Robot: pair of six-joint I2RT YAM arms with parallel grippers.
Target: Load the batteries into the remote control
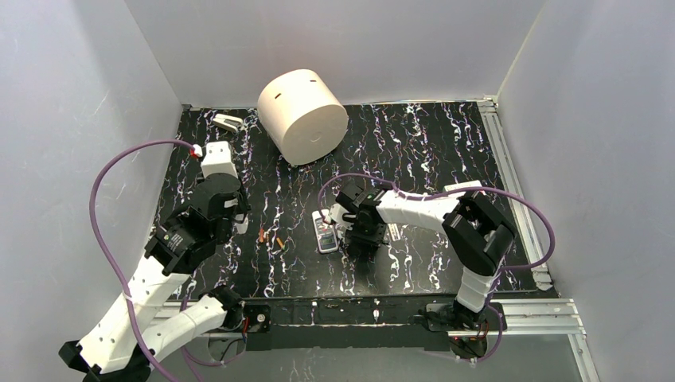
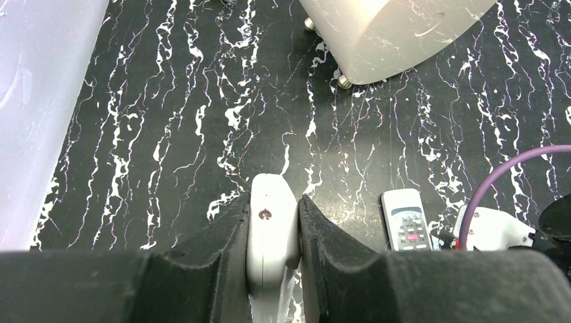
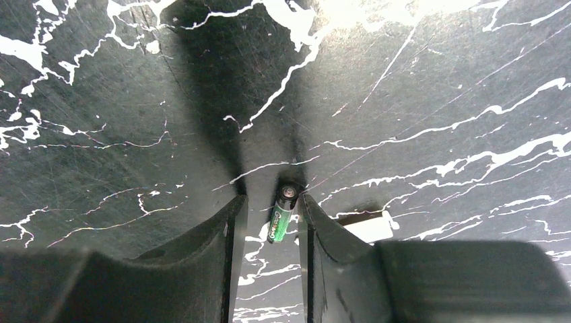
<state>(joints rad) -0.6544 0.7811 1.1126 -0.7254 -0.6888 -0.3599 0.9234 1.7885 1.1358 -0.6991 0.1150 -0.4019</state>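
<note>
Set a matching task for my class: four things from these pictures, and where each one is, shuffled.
1 green battery
2 white piece
3 cream drum
4 buttoned remote

A far side of the table
B between the left end effector's fingers
C flat, mid-table
D between the right end effector's fingers

Pairs: 1-D, 2-B, 3-A, 4-C

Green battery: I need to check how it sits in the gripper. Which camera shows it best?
The right wrist view. It shows the green battery close up between the fingers of the right gripper, close against one of them. In the top external view the arm hides the battery; the left wrist view does not show it at all.
</note>
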